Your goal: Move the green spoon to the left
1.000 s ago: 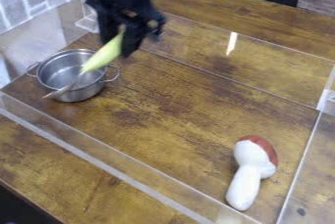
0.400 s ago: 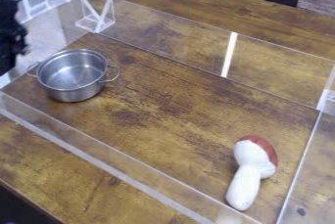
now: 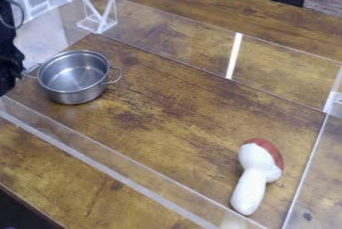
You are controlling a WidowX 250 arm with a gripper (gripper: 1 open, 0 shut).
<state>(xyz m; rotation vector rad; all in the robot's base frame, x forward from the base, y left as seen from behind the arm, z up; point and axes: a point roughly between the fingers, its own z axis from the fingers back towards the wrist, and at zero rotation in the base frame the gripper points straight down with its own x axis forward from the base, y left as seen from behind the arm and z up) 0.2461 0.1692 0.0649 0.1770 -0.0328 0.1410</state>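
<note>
arm: only a dark sliver of the gripper [image 3: 10, 33] shows at the far left edge of the frame, just left of the pot; most of it is cropped out.
jaws: you can't tell from this view whether they are open, closed or gripping anything; the tips are outside the frame.
green spoon: not visible anywhere in the frame. Not on the bench [image 3: 174, 103], not in the pot [image 3: 74, 75], which looks empty. My guess is it's with the jaws beyond the left edge, unconfirmed.
key relation: spoon-to-jaws direction and the spoon's long axis can't be read here. All you get is that the arm sits left of the pot, the side the task wants.
other item: toy mushroom [image 3: 255, 176] at lower right, well apart from the arm, no conflict.
next move: before you release, check a view that shows the left edge; I judge the drop spot is outside this frame.
</note>
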